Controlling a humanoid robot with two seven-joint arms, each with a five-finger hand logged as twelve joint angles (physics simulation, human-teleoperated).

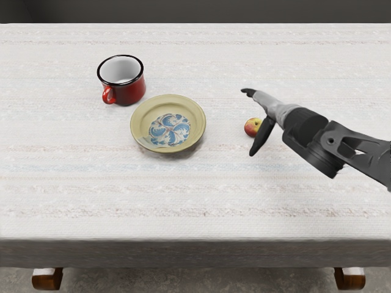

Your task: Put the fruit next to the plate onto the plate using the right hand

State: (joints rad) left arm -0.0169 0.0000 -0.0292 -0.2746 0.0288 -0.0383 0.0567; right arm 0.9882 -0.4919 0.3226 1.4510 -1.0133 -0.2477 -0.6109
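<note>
A small red-yellow fruit (251, 126) lies on the table to the right of a yellowish plate (140, 118) with a blue pattern in its middle. My right hand (255, 121) reaches in from the right edge and hovers at the fruit, its fingers spread: one dark finger (249, 93) points left above the fruit, another hangs down just right of it. The hand holds nothing. The fruit is partly covered by the lower finger. No left arm shows.
A red enamel mug (123, 80) with a white inside stands just behind the plate's left side, handle toward the front left. The pale cloth-covered table (195, 201) stretches wide toward the front edge.
</note>
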